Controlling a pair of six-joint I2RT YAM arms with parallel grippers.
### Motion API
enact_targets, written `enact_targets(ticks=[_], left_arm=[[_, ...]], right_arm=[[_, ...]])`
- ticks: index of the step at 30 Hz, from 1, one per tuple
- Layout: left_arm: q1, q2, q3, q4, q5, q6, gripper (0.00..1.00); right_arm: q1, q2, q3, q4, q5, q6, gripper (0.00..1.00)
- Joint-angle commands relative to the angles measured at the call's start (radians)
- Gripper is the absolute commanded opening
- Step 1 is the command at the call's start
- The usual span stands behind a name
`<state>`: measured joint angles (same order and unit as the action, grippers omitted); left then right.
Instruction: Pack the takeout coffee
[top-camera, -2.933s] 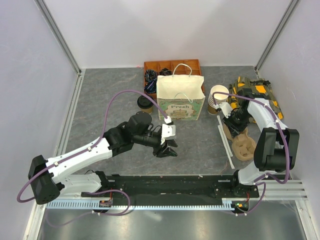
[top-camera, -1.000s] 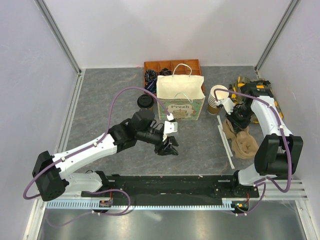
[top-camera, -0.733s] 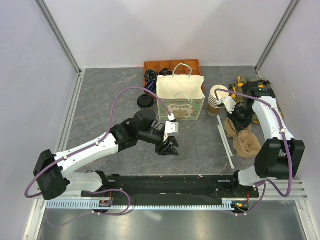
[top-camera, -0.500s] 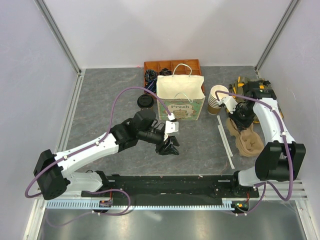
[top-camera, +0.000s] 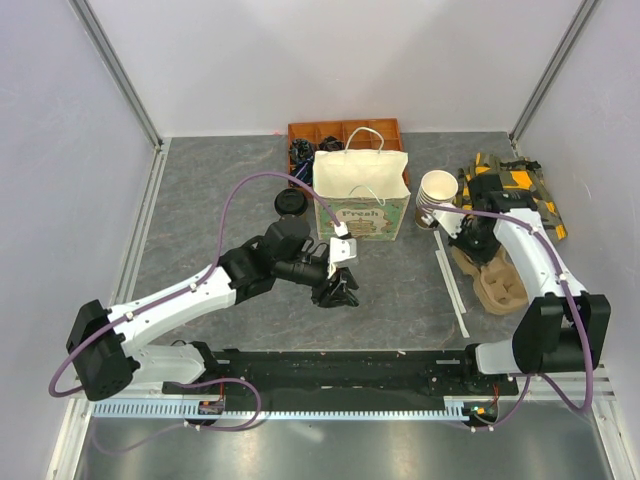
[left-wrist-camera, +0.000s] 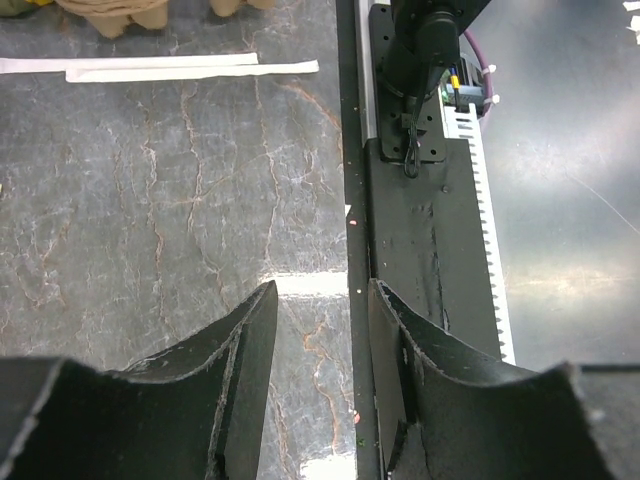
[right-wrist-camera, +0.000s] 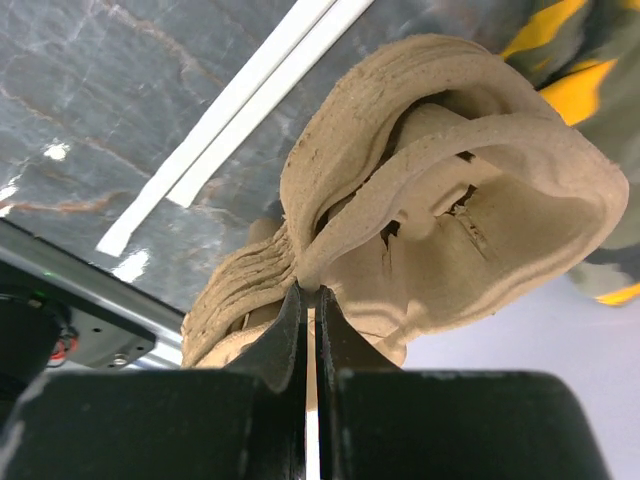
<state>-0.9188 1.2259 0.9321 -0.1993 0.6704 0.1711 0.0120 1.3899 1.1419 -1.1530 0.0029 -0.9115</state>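
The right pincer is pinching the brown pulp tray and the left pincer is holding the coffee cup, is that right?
Not quite. The right pincer does pinch the pulp tray, but the left pincer holds nothing: the left wrist view shows it open above the table. The coffee cup stands beside the paper bag in the top view.

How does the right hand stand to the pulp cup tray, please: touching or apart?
Touching. The right wrist view shows the right hand pinching the pulp cup tray's edge.
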Motion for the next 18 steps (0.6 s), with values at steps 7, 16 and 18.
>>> enact_targets(ticks=[7,16,18], left_arm=[[0.008,-0.013,0.013,0.075,-0.012,-0.036,0.49],[0.008,-0.022,0.007,0.066,-0.011,-0.024,0.49],[0.006,-0.025,0.007,0.061,-0.012,-0.024,0.49]], right_arm=[[0.043,-0.094,-0.101,0.061,0.117,0.014,0.0],[0.043,-0.063,0.008,0.078,0.138,0.051,0.0],[0.045,-0.057,0.088,0.006,0.106,0.059,0.0]])
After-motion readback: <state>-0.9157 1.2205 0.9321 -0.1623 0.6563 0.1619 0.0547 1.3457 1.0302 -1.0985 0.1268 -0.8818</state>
